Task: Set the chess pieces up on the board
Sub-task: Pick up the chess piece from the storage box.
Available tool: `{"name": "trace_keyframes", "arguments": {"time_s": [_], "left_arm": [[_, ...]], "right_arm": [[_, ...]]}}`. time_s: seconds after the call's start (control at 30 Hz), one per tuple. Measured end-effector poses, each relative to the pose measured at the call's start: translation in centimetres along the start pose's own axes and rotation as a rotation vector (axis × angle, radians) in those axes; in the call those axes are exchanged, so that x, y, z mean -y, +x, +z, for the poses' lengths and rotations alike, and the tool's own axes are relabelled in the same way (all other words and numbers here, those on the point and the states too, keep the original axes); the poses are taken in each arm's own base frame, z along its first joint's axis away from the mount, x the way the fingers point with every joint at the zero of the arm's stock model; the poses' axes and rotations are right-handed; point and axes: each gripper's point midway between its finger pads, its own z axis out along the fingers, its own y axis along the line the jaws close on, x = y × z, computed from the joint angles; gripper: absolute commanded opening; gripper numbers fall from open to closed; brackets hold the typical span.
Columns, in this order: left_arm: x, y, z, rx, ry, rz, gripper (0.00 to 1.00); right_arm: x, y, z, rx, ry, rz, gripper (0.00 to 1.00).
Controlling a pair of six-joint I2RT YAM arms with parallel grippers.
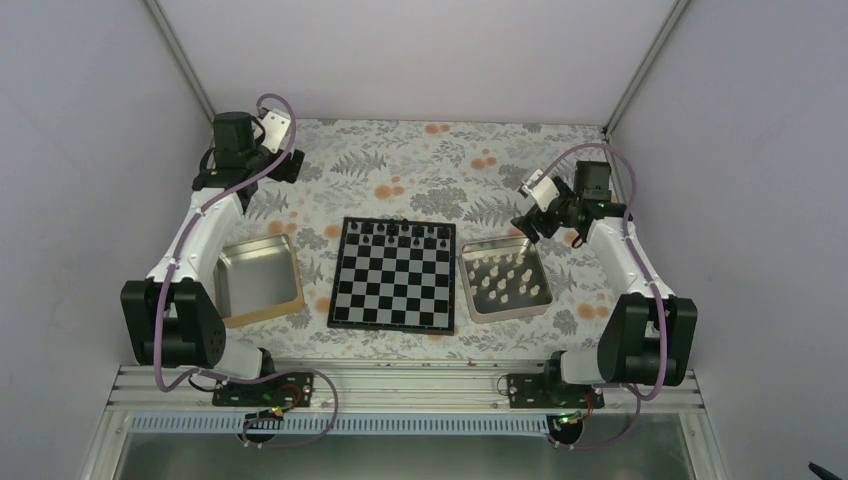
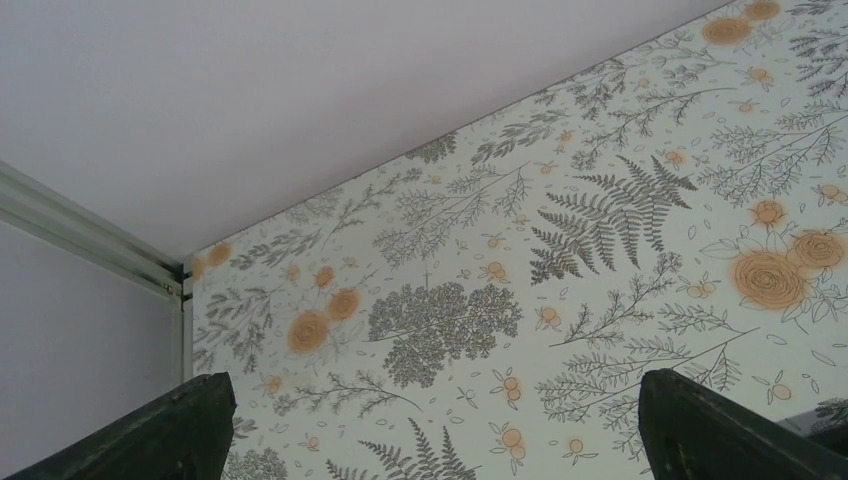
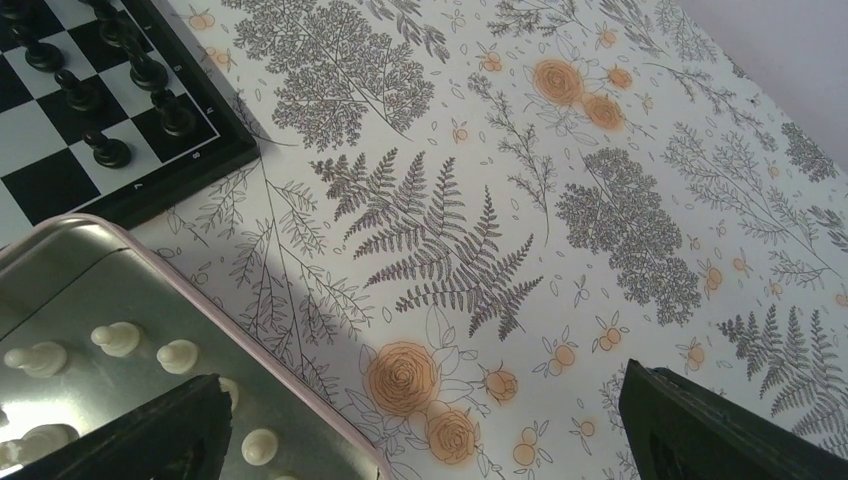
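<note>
The right pincer (image 3: 420,430) stands wide open with nothing in it. Its two dark, matte, wedge-shaped fingers (image 3: 150,430) hang over the far corner of the right tray (image 3: 130,290), a square pan of shiny metal with rounded corners and a pale pink rim. The cream chess pieces (image 3: 118,338) stand upright in that tray, smooth and round-headed. At least five show from the wrist. From above they stand in loose rows, too small to count surely.

Just beside the tray lies the board (image 1: 393,275), a flat square chequered in black and silver, eight squares a side, inside a black rim. Glossy black pieces (image 3: 105,150) stand along its far rows, about six of them in the wrist view.

On the board's other side sits the left tray (image 1: 258,280), also square metal, with a yellowish rim. That makes two trays.

The left pincer (image 2: 430,440) is equally wide open and holds nothing, over the far left corner of the counter (image 1: 400,165), which is covered with a print of grey ferns and orange roses.
</note>
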Motion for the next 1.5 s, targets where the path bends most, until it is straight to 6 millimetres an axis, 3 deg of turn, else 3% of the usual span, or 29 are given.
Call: {"name": "trace_keyframes", "arguments": {"time_s": [0.63, 0.7, 0.83, 1.03, 1.17, 1.5], "left_arm": [[0.1, 0.1, -0.1, 0.001, 0.000, 0.024, 1.00], [0.1, 0.1, -0.1, 0.000, -0.001, 0.030, 1.00], [0.1, 0.1, -0.1, 0.001, 0.000, 0.034, 1.00], [0.2, 0.2, -0.1, 0.001, 0.003, 0.041, 1.00], [0.2, 0.4, 0.0, -0.001, 0.005, 0.048, 1.00], [0.5, 1.1, 0.3, -0.013, 0.012, 0.050, 1.00]], "right_arm": [[0.0, 2.2, 0.2, -0.116, -0.007, 0.021, 1.00], [-0.5, 2.5, 0.0, -0.138, -0.027, 0.016, 0.95], [-2.9, 3.2, -0.2, -0.205, -0.091, -0.019, 0.75], [-6.3, 2.5, -0.8, -0.267, -0.202, -0.071, 0.67], [-7.6, 2.0, -0.7, -0.280, -0.240, -0.098, 0.51], [-8.6, 4.3, 2.2, -0.357, -0.326, -0.034, 0.47]]}}
